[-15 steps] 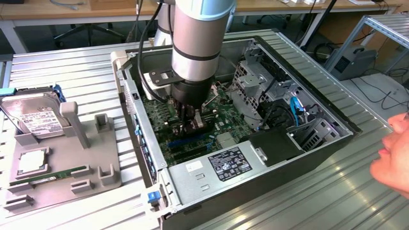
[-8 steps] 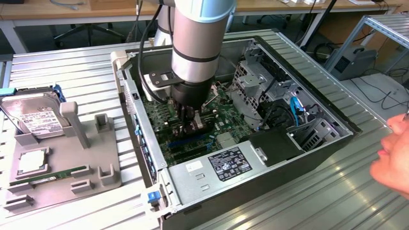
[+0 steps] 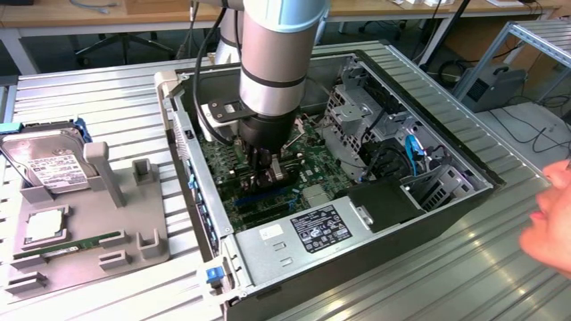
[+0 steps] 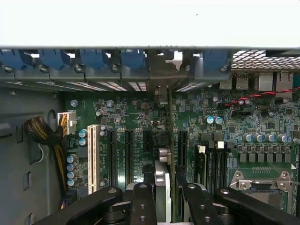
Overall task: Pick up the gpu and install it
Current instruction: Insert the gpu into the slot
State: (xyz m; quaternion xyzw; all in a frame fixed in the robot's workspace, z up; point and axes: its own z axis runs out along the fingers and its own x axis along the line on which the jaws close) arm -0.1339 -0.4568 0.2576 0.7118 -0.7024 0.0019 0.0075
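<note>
Gripper [image 4: 164, 199]: fingers closed on the gpu [image 4: 165, 164], held edge-on above the motherboard [image 4: 136, 117] inside the computer case [image 3: 357, 227]. Step in hand appears to be insertion. Next move calls for slot [image 4: 149, 140] alignment, bracket toward the case's rear edge.

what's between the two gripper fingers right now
The gpu, seen edge-on in the wrist view, stands between the gripper fingers over the motherboard slots.

The grey cylindrical robot arm [image 3: 278, 60] is reaching straight down, its black two-fingered gripper [image 3: 264, 175] clamping partway shut, fingers [image 4: 143, 206] pinching from both sides.
</note>
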